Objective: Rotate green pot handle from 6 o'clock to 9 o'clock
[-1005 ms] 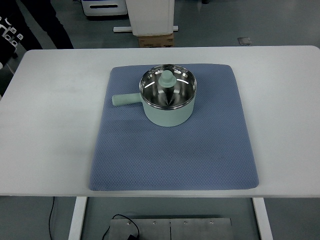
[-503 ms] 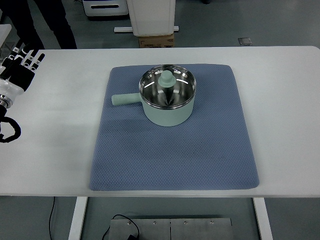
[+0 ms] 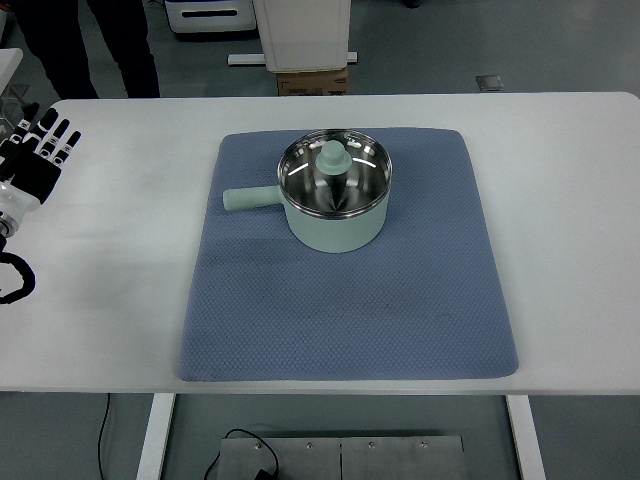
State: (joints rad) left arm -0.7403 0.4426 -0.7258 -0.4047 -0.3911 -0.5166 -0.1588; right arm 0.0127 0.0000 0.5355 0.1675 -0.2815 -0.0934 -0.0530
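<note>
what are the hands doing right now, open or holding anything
Left hand: open, fingers spread, holding nothing, at the table's left edge, far from the green pot.
Right hand: not in view.

A pale mint-green pot (image 3: pixel 335 222) with a matching green handle (image 3: pixel 250 198) and green lid knob (image 3: pixel 333 156) shows a shiny silver steel interior. It sits on a slate-blue mat (image 3: pixel 345 300) covered in a fine dotted weave (a tiny, regular texture). The table (image 3: pixel 570 200) beneath is plain white. At the left edge, the left hand (image 3: pixel 32 160) is black with white markings on the lower finger joints. The floor beyond is grey-teal.
</note>
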